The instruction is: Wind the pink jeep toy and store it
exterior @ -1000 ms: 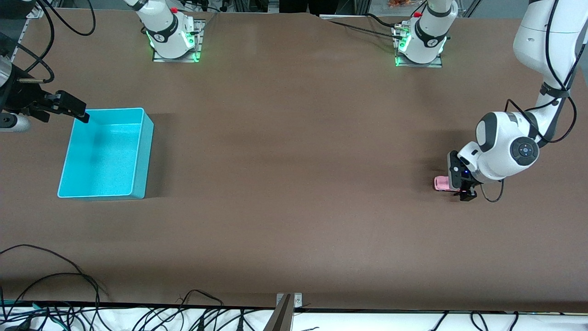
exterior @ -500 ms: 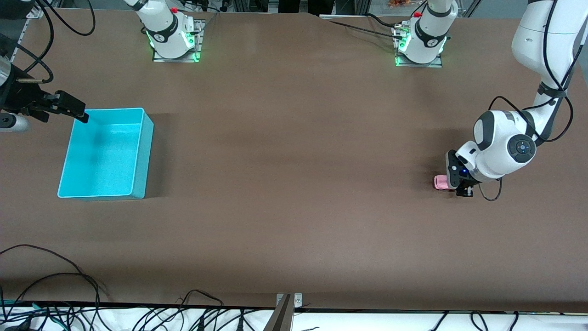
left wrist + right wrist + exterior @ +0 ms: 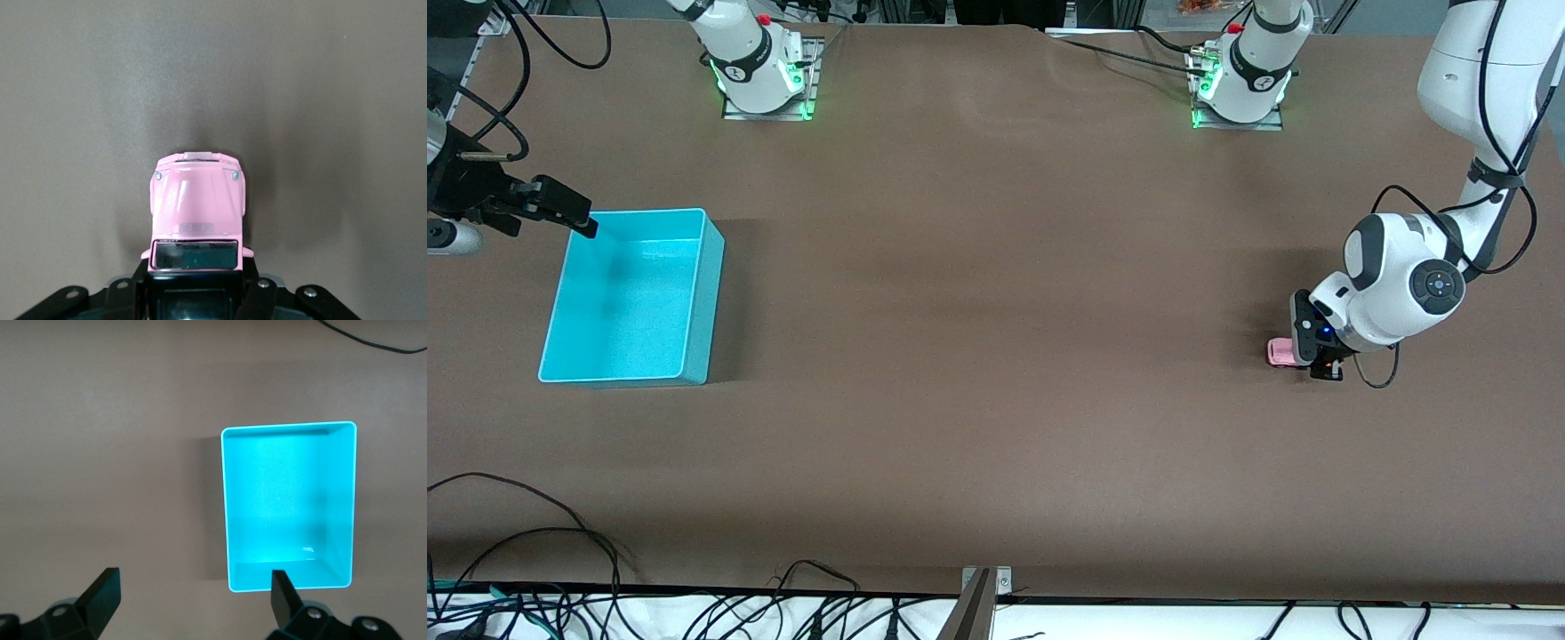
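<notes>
The pink jeep toy [image 3: 1280, 353] stands on the brown table near the left arm's end. My left gripper [image 3: 1312, 358] is low over it and shut on its rear half. In the left wrist view the pink jeep toy [image 3: 197, 200] shows its pink hood and dark windscreen sticking out from between the black fingers of the left gripper [image 3: 193, 293]. My right gripper [image 3: 562, 210] hangs open and holds nothing, over the table beside a corner of the turquoise bin [image 3: 704, 293]. In the right wrist view the right gripper [image 3: 193, 593] has one finger over the rim of the turquoise bin [image 3: 288, 577].
The bin sits at the right arm's end of the table and nothing lies in it. Both arm bases [image 3: 760, 67] stand along the edge farthest from the front camera. Loose cables [image 3: 534, 569] trail along the nearest edge.
My left gripper has shut on the pink jeep toy, and the left arm has shifted slightly. The right arm has stayed where it was.
</notes>
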Action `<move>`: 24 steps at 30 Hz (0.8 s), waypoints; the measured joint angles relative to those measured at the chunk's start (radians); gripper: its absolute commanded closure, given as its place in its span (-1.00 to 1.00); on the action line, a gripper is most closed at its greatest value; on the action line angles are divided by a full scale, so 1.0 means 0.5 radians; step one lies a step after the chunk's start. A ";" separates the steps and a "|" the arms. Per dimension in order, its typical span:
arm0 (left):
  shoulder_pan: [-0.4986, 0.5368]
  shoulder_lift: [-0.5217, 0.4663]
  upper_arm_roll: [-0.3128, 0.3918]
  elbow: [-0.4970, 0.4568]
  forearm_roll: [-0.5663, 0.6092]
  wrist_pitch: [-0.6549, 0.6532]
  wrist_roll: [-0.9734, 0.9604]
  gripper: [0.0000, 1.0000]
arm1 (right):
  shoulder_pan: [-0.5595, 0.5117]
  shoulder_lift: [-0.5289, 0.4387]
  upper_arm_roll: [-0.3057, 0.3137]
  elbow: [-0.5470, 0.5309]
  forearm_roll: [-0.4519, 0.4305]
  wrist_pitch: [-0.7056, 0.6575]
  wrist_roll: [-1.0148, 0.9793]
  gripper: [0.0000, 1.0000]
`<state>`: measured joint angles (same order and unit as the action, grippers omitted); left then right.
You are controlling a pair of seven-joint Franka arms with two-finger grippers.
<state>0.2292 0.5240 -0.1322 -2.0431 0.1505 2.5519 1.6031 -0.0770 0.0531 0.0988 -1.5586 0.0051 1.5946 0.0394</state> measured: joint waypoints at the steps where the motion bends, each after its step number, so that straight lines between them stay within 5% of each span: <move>1: 0.003 0.000 0.000 0.000 0.000 0.000 0.000 0.95 | 0.000 0.000 0.000 0.000 0.000 0.000 0.000 -1.00; 24: 0.369 0.003 0.004 0.005 0.000 0.001 0.320 0.99 | 0.000 0.000 0.000 0.000 0.000 0.000 0.000 -1.00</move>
<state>0.4137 0.5255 -0.1300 -2.0405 0.1506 2.5525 1.7629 -0.0770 0.0531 0.0987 -1.5586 0.0051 1.5946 0.0394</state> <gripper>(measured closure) 0.489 0.000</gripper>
